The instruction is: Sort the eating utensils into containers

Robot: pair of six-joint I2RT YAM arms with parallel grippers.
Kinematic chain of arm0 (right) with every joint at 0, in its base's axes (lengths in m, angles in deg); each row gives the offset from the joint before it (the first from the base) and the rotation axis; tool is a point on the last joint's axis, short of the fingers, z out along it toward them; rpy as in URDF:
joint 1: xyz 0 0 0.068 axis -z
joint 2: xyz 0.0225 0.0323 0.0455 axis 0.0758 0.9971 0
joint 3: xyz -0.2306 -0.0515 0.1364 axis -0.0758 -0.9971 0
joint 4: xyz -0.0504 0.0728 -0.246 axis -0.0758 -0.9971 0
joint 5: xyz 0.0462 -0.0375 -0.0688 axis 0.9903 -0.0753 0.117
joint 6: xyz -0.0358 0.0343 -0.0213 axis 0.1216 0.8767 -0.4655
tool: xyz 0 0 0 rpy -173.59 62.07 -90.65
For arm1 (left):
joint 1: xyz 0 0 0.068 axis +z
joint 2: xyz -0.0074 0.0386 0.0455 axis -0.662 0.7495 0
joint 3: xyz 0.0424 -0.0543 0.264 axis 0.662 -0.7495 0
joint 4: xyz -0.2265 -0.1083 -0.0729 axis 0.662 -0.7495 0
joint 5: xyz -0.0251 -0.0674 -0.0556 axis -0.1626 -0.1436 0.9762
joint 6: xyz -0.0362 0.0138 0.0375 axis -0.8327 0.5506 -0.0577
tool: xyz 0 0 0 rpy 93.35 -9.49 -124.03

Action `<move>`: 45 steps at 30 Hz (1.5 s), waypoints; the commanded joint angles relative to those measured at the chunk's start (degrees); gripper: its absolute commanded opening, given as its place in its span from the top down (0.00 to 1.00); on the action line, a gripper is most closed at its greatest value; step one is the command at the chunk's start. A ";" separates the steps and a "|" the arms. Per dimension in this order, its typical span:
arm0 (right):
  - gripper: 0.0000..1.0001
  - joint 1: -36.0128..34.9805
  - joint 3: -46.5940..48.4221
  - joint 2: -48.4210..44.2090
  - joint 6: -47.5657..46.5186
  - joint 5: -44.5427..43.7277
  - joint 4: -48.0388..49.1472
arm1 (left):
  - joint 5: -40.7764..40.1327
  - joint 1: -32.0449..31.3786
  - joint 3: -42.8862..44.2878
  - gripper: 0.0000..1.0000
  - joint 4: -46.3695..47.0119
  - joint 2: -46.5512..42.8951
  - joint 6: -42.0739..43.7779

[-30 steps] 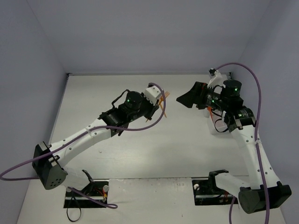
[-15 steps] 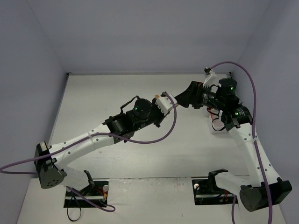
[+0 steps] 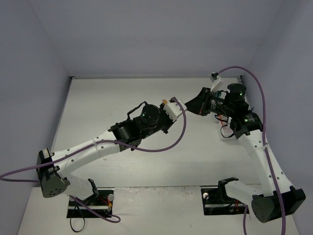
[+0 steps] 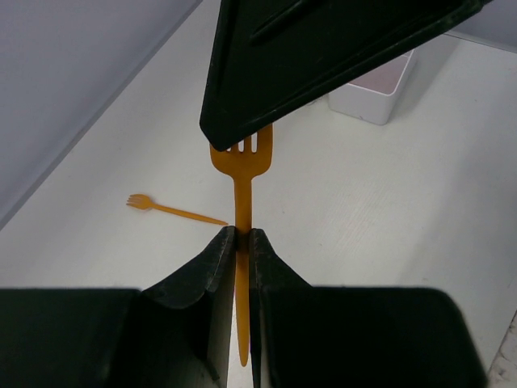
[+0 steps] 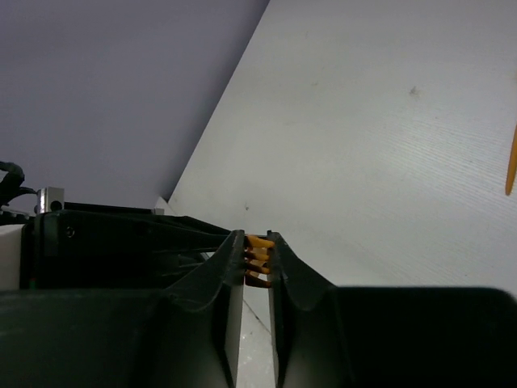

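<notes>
The left gripper (image 4: 241, 236) is pinching the handle of an orange fork (image 4: 241, 166) between fingers drawn nearly together, the handle running straight up toward 12 o'clock in the left wrist view. The fork's tines are sliding under the flat black finger of the right gripper (image 5: 254, 241), which is coming in from 12 o'clock and covering the tine tips. In the right wrist view that gripper's fingers are standing narrow, with the orange tines filling the gap and touching both sides, so both grippers are gripping the one fork.

From the top camera the two grippers are meeting above the table (image 3: 98, 107), a little toward 1 o'clock of its middle. The left arm is reaching toward 2 o'clock and the right gripper is pointing toward 9 o'clock.

A second orange fork (image 4: 174, 208) is lying flat on the table just at 9 o'clock of the held one, its tines pointing toward 9 o'clock. The white container (image 4: 371, 101) is sitting on the table at 1 o'clock in the left wrist view, partly hidden behind the right gripper. An orange sliver (image 5: 510, 166) is showing at 3 o'clock in the right wrist view, too cropped to name.
</notes>
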 commanded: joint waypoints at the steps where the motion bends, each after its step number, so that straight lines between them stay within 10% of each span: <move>1: 1.00 -0.28 0.00 -2.17 -0.84 1.10 3.70 | -0.80 -0.59 3.23 0.99 4.56 -0.69 0.98; 4: 1.00 -0.14 0.14 -2.70 -1.32 0.36 3.68 | -1.19 -0.59 3.02 0.85 4.38 -0.46 0.71; 7: 1.00 0.46 0.59 -3.13 -2.28 -1.19 3.54 | -2.38 -0.59 2.06 0.50 4.38 -0.56 -0.03; 14: 1.00 4.85 0.81 -3.59 -4.73 -5.91 2.93 | -13.48 0.23 -1.15 0.20 1.79 -0.61 -5.11; 31: 1.00 13.08 7.55 3.09 -16.93 -44.96 -10.54 | -2.83 29.38 -15.41 0.19 -18.03 -7.18 -29.17; 45: 1.00 18.71 4.45 10.69 -13.89 -47.00 -11.74 | 2.11 36.57 -19.89 0.19 -14.86 -5.99 -25.07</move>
